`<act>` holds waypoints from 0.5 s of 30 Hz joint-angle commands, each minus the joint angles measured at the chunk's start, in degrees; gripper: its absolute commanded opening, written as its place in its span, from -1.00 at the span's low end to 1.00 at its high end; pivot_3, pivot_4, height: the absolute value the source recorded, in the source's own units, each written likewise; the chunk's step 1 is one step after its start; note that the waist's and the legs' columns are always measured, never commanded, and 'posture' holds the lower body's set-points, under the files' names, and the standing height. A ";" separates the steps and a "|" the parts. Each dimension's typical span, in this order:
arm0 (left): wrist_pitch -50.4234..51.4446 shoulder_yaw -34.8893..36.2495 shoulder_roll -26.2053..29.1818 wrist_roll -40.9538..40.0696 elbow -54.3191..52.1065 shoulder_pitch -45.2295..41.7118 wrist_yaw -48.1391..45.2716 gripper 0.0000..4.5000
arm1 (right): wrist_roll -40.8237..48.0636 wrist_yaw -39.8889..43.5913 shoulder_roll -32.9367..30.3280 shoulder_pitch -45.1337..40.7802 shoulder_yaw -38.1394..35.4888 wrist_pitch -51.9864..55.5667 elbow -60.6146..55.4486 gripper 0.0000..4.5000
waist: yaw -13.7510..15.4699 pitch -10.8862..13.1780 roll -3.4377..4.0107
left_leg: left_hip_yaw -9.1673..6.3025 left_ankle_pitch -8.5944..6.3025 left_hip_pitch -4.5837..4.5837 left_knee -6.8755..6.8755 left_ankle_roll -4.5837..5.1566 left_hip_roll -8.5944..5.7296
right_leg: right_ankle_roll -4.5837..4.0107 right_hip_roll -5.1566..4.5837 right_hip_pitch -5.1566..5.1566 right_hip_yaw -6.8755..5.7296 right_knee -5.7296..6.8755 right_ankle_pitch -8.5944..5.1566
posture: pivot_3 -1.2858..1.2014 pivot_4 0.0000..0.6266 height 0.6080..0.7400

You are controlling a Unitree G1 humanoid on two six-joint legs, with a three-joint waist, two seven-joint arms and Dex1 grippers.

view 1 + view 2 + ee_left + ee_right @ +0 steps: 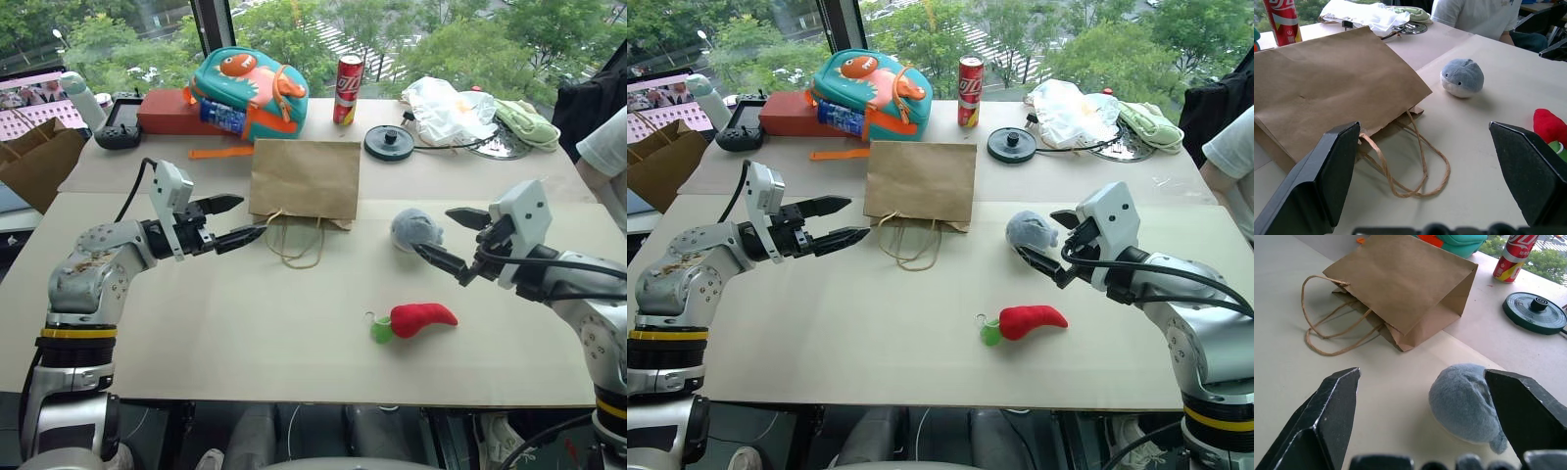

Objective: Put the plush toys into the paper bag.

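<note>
The paper bag [305, 178] lies flat on the table, its twine handles [294, 245] trailing toward me. To its right sits the grey plush toy [415, 229]; nearer me lies the red chili plush [421, 316] with its green stem. My left gripper [252, 215] hovers open just left of the bag's handles, pointing at them. My right gripper [432, 230] is open right beside the grey plush, its fingers still short of it and above it and not closed on it. The right wrist view shows the grey plush [1464, 401] past the fingers and the bag [1405, 279] beyond.
Along the far side of the table stand a teal dinosaur backpack [250, 90], a red can [348, 89], a black round disc [389, 142] and a white plastic bag [449, 110]. A larger brown bag [39, 162] stands at the far left. A person's sleeve [607, 147] shows at the right edge.
</note>
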 commanded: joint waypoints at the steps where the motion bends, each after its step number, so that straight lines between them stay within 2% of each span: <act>1: -3.02 0.32 0.68 0.77 0.71 -1.21 -2.06 1.00 | -0.22 0.18 0.12 -1.54 0.20 -2.29 -0.44 0.99 | -0.02 0.00 0.00 | 0.00 0.00 0.00 0.00 0.00 0.00 | 0.00 0.00 0.00 0.00 0.00 0.00 | 0.03 -0.52 0.89; 4: -6.21 -0.76 1.77 3.37 3.86 -1.93 -4.71 1.00 | -0.21 0.08 0.44 -1.93 1.24 -2.57 -0.56 0.99 | -0.14 0.00 0.00 | 0.01 0.00 0.02 -0.01 0.00 0.00 | 0.00 0.01 -0.01 0.00 0.01 0.00 | 0.03 -0.52 0.89; 6: -12.35 -2.82 3.19 7.74 8.05 -3.08 -7.46 1.00 | 0.15 0.20 0.45 -1.65 1.48 -2.48 -1.17 0.99 | -0.08 0.00 0.00 | 0.01 0.00 0.03 -0.01 0.00 0.01 | 0.00 0.02 -0.01 0.00 0.01 0.00 | 0.03 -0.52 0.89; 8: -22.40 -5.36 4.20 13.50 14.42 -5.41 -9.51 1.00 | 1.15 0.58 0.50 -1.37 1.54 -1.93 -2.26 0.99 | -0.01 0.00 0.00 | 0.01 0.00 0.02 -0.01 0.00 0.00 | 0.00 0.01 -0.01 0.00 0.00 0.00 | 0.03 -0.52 0.89; 12: -47.85 -11.91 3.20 26.50 33.10 -16.68 -9.47 1.00 | 6.12 3.49 -0.31 0.67 0.24 -0.06 -6.01 0.99 | 0.76 0.00 -0.01 | 0.01 0.00 -0.01 0.01 0.00 -0.02 | -0.01 0.00 0.00 -0.03 -0.06 0.01 | 0.03 -0.52 0.89; 15: -60.65 -14.67 1.40 31.93 44.04 -22.76 -7.71 1.00 | 9.37 4.66 -1.00 1.81 -0.55 1.14 -8.10 0.99 | 1.48 0.00 0.00 | 0.02 0.00 -0.07 0.03 0.00 -0.04 | -0.01 -0.01 0.02 -0.03 -0.14 0.01 | 0.03 -0.52 0.89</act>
